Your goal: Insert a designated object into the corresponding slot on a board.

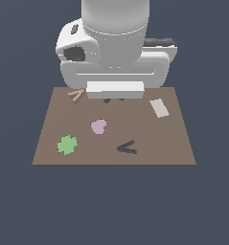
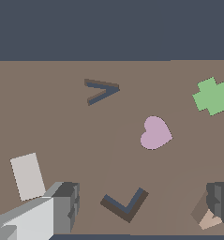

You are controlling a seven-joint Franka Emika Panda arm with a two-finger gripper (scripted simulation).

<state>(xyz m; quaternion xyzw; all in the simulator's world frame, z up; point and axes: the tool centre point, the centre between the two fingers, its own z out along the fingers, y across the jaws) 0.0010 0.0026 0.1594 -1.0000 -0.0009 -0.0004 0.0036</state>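
Fingers (image 2: pixel 66 206) spread wide, holding nothing. Gripper (image 2: pixel 142 206) hangs over the board (image 1: pixel 49 143); V-piece (image 1: pixel 76 94) lies flat, partly under one finger, outside the gap. Likely light, rigid, thin-armed: pinch across one arm near the vertex. Slot (image 1: pixel 127 147) well apart.

board (image 1: pixel 49 139) brown | heart (image 1: pixel 98 126) pink | clover (image 1: pixel 66 144) green | V-piece (image 1: pixel 76 94) seemingly tan | slot (image 1: pixel 127 147) dark grey

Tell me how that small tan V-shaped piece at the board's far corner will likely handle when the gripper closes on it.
The tan V-shaped piece looks like a rigid flat block, so it probably won't flex. Its two thin arms give little to pinch, so it may twist between the gripper fingers. Lying flat on the board, it shouldn't roll; a nudge would likely slide or spin it.
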